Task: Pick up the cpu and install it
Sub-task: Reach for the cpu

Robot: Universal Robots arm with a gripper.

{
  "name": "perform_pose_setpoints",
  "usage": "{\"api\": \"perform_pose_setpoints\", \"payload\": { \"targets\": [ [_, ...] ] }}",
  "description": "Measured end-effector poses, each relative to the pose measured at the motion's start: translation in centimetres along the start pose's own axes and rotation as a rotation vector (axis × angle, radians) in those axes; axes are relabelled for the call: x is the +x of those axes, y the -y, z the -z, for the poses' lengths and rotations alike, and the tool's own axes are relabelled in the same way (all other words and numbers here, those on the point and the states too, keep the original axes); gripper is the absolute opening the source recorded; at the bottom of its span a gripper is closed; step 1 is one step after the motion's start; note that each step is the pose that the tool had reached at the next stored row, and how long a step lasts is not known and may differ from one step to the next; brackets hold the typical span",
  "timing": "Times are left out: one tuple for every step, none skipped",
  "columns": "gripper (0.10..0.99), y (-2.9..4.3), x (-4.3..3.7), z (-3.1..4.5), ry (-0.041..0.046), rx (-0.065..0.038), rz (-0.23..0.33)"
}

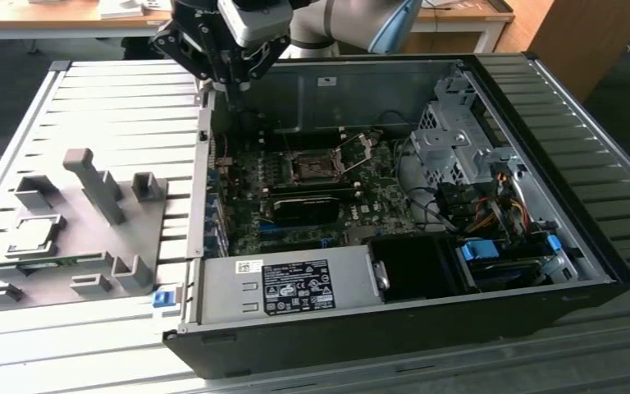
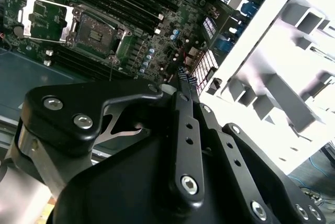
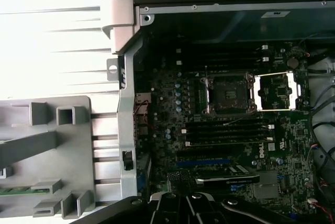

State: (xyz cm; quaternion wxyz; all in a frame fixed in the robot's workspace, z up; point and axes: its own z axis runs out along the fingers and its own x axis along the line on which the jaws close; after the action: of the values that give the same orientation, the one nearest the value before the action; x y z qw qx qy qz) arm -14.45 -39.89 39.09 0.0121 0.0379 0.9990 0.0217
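The cpu (image 1: 33, 234), a small silvery square chip, lies flat in a pocket of the grey tray (image 1: 96, 246) at the exterior view's left. My gripper (image 1: 227, 82) hangs high over the far end of the computer case's left wall, between tray and motherboard, well away from the cpu. Its fingers (image 2: 183, 85) are shut together with nothing between them. The dark cpu socket (image 1: 315, 167) on the motherboard is bare, its metal frame (image 1: 357, 148) swung open. Both wrist views show the socket (image 3: 229, 94) (image 2: 97, 31) and its raised frame (image 3: 276, 90) (image 2: 44, 19).
The open black computer case (image 1: 403, 328) lies on a slatted metal table (image 1: 107, 107). A green memory stick (image 1: 42, 263) rests on the tray near upright grey fixtures (image 1: 96, 185). Inside the case are a power supply (image 1: 288, 287), a drive cage (image 1: 452, 144) and loose cables (image 1: 490, 209).
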Motion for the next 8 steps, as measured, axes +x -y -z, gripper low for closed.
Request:
{"api": "perform_pose_setpoints", "payload": {
  "targets": [
    [0.106,0.0,0.03,-0.01,-0.0003,0.0,0.0],
    [0.106,0.01,0.06,-0.01,-0.0008,0.0,0.0],
    [0.106,0.01,0.09,-0.02,-0.0013,0.0,0.0],
    [0.106,0.01,0.11,-0.04,-0.0017,0.0,0.0],
    [0.106,0.01,0.14,-0.05,-0.0021,0.0,0.0],
    [0.106,0.02,0.17,-0.06,-0.0023,0.0,0.0],
    [0.106,0.02,0.23,-0.08,-0.0024,0.0,0.0],
    [0.106,0.03,0.3,-0.09,-0.0024,0.0,0.0]
  ]
}}
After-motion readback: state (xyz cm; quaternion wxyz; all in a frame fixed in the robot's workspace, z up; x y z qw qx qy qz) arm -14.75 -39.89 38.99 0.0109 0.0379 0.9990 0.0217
